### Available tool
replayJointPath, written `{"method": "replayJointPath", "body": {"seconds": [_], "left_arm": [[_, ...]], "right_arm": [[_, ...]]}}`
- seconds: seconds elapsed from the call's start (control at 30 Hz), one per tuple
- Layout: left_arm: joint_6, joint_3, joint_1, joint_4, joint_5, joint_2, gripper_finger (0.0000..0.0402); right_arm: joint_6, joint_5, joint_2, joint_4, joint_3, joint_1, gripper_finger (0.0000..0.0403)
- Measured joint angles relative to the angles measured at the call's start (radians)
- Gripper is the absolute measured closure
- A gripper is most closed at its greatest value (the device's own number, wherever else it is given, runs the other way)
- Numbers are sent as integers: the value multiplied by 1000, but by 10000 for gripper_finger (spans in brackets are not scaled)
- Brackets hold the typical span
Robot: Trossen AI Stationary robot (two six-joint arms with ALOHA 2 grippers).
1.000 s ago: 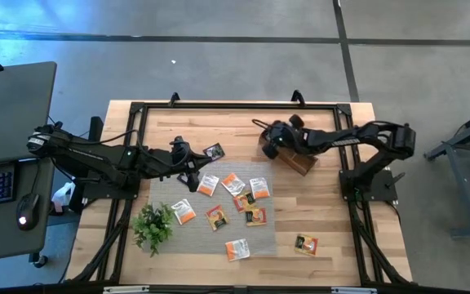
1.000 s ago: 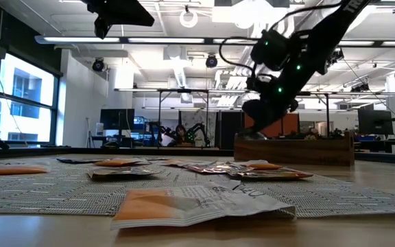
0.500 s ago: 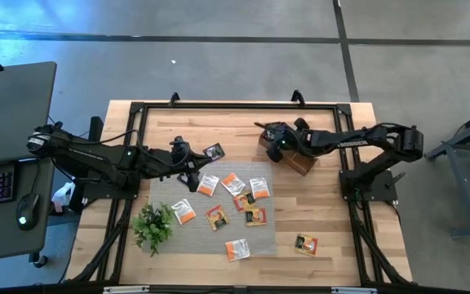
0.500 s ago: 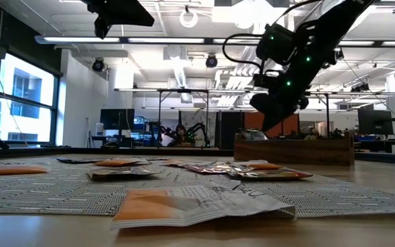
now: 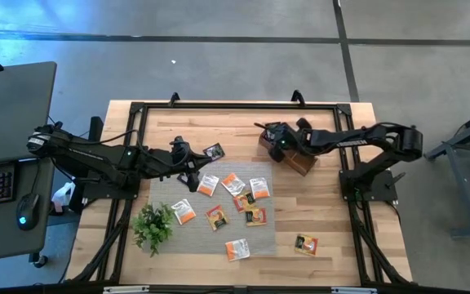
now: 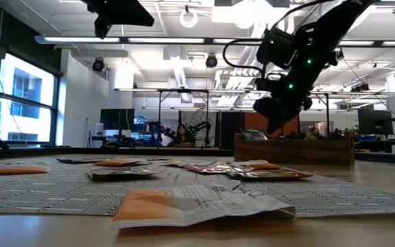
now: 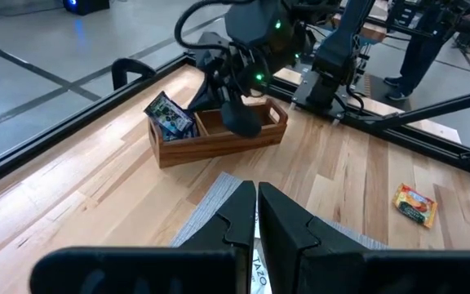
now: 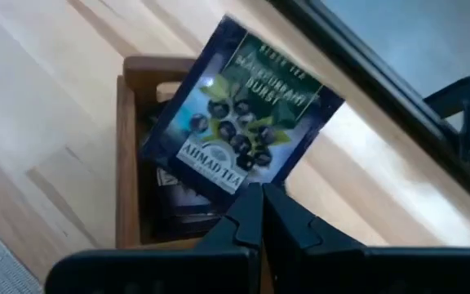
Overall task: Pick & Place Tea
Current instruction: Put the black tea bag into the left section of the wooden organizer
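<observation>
The right end effector (image 5: 279, 145), upper right of centre in the high view, pinches a dark blue foil tea sachet (image 8: 239, 122) above the brown wooden box (image 5: 294, 157); lower it squarely inside before releasing.

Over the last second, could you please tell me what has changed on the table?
The right tool, shut on a dark tea sachet, has shifted a little over the wooden box. It has not let go. The left tool stays shut above the grey mat, and the loose sachets and plant lie as before.
</observation>
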Motion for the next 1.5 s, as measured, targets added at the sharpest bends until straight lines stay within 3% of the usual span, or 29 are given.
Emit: {"method": "replayJointPath", "body": {"seconds": [0.5, 0.73, 0.93, 1.13, 1.5], "left_arm": [[0, 0, 0, 0, 0, 0, 385], [0, 0, 0, 0, 0, 0, 385], [0, 0, 0, 0, 0, 0, 385], [0, 0, 0, 0, 0, 0, 385], [0, 0, 0, 0, 0, 0, 385]], "right_arm": [[23, -93, 51, 68, 0, 3, 402], [-57, -230, 50, 173, 0, 3, 402], [-171, -106, 50, 241, 0, -2, 403], [-210, -95, 50, 253, 0, -54, 402], [-124, -31, 48, 39, 1, -74, 402]]}}
